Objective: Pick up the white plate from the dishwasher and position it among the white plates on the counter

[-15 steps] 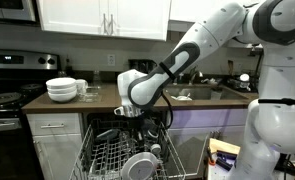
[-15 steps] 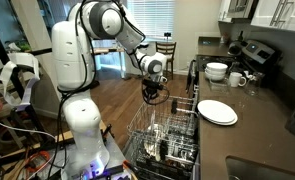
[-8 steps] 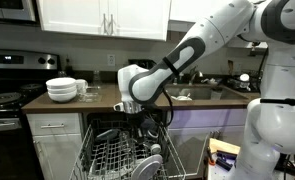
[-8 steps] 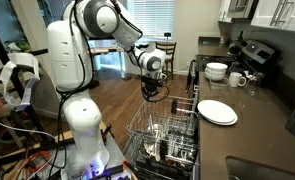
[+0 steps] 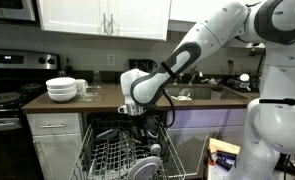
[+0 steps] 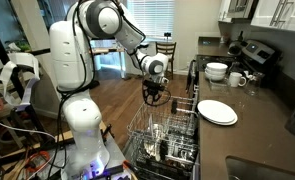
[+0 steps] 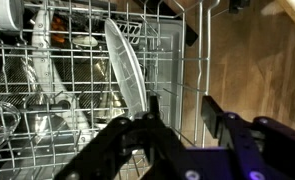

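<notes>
**A:** Where is the gripper?

**B:** In both exterior views the gripper (image 5: 134,112) (image 6: 154,97) hangs over the open dishwasher (image 5: 117,160). It is just above the wire rack (image 6: 167,135) and points down into it.

**A:** Open or closed?

**B:** Open. In the wrist view the fingers (image 7: 117,150) of the gripper (image 7: 180,112) stand apart. Only rack wires show in the gap, and nothing is clamped there.

**A:** And the plate in the dishwasher?

**B:** A white plate (image 7: 125,70) stands on edge in the rack, a little tilted, straight ahead of the gripper. Its near rim meets the tip of the finger on the rack side. I cannot tell whether they touch or only overlap in that view. The other finger is toward the wooden floor (image 7: 262,70), apart from the plate.

**A:** What else is near it in the rack?

**B:** There are more dishes deeper in the rack, beyond the gripper. They are too blurred to name.

**A:** Where are the plates on the table?

**B:** In an exterior view a small stack of flat white plates (image 6: 217,112) lies on the dark table (image 6: 262,125). It is off to one side of the gripper, higher than the rack and well apart from the gripper. Farther along the table, away from the gripper, stands a stack of white bowls (image 6: 217,71). A small white cup (image 6: 237,79) sits just beside the stack.
</notes>
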Controlling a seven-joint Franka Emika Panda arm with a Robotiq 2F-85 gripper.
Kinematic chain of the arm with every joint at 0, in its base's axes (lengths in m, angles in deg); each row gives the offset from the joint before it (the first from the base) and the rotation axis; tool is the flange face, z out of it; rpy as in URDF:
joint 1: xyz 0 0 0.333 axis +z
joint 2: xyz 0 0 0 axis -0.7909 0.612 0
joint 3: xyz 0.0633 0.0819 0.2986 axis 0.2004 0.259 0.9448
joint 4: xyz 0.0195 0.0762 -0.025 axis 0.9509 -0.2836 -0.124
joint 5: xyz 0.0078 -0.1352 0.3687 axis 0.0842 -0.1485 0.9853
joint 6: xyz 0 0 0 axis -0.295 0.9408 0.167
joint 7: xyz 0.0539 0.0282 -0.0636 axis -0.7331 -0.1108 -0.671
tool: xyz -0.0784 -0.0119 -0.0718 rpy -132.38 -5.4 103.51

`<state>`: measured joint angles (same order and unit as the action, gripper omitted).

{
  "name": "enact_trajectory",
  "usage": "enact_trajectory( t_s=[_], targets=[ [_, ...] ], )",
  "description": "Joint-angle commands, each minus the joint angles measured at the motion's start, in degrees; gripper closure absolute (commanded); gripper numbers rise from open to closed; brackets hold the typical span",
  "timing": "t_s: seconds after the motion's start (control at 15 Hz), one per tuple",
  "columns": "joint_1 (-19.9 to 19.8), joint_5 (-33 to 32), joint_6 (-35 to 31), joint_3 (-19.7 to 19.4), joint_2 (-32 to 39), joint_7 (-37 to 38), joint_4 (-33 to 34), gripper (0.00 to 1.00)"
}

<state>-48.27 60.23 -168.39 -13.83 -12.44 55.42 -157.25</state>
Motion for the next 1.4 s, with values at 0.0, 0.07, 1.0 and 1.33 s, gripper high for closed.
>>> enact_trajectory(
  t_s=[0.0,0.07,1.0,1.33],
  targets=[
    [-0.15,-1.58,-1.4,-0.81,2.27,-1.18,0.1,0.2],
    [-0.24,-1.73,-1.67,-0.89,2.97,-1.61,0.2,0.14],
    [-1.01,-5.03,-9.6,-0.07,8.94,-12.89,-0.02,0.45],
    [-1.32,-4.57,-10.26,0.06,10.11,-15.15,0.03,0.54]
  ],
)
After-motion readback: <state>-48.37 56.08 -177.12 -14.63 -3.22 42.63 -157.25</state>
